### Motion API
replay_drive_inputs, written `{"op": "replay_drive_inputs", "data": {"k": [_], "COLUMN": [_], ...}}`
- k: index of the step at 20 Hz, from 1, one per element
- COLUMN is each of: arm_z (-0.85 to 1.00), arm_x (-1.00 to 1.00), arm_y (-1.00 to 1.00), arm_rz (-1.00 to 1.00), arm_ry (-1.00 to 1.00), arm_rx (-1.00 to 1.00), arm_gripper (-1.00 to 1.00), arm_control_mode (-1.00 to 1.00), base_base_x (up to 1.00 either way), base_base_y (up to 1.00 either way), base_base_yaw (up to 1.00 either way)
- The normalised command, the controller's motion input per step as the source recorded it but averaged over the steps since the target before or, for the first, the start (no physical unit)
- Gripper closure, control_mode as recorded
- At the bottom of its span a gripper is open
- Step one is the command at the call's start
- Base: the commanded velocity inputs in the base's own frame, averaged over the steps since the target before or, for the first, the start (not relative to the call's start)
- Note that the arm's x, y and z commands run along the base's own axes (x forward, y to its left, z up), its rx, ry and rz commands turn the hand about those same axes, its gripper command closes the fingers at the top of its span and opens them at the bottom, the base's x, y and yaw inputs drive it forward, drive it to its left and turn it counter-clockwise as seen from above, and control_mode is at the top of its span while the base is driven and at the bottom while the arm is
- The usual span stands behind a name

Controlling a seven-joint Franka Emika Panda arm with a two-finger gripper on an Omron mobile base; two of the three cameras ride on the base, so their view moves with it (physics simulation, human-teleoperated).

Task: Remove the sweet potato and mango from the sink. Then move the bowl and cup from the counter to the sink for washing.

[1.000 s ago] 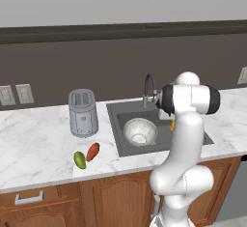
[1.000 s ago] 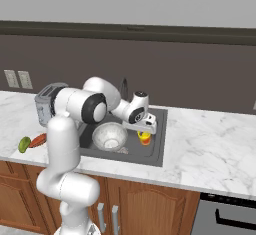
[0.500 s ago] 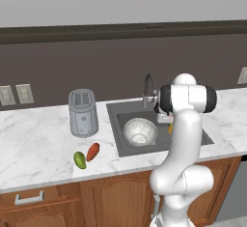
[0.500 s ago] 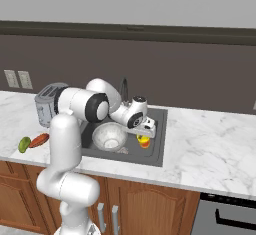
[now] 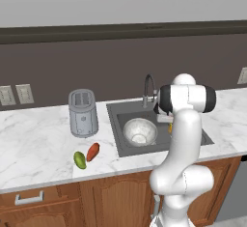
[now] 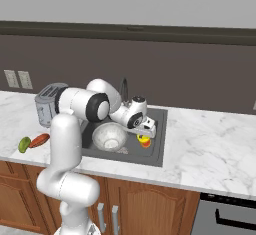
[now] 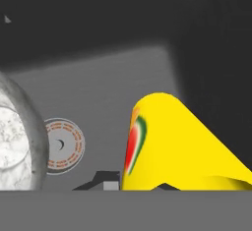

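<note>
Already most of the job looks done. On the white marble tabletop [image 5: 38, 139], the small orange-red tapered sweet potato [image 5: 92, 151] and the green-yellow oval mango [image 5: 79, 160] lie side by side, well clear of the dark grey recessed sink [image 6: 155, 151]. Inside that basin sits the wide mottled whitish-grey bowl [image 6: 109, 137]. To its right the tool [image 6: 145, 135] reaches down over the basin, pinched narrow on the small yellow cup with a red mark [image 7: 167, 141], which hangs just above the sink floor. What is left, I judge, is lowering and releasing the cup.
</note>
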Motion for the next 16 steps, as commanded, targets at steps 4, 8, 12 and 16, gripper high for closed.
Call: {"op": "replay_drive_inputs", "data": {"k": [4,8,12,16], "arm_z": [-0.34,-0.31,-0.26,-0.19], "arm_x": [0.10,0.04,0.00,0.00], "arm_y": [0.03,0.09,0.11,0.17], "arm_rz": [0.00,0.00,-0.03,-0.10], "arm_ry": [0.00,0.00,0.00,0.00], "arm_rx": [0.03,0.07,0.15,0.10], "arm_gripper": [1.00,1.00,1.00,1.00], "arm_control_mode": [-1.00,-1.00,-1.00,-1.00], "base_base_x": [0.00,0.00,0.00,0.00], "base_base_y": [0.00,0.00,0.00,0.00], "base_base_yaw": [0.00,0.00,0.00,0.00]}}
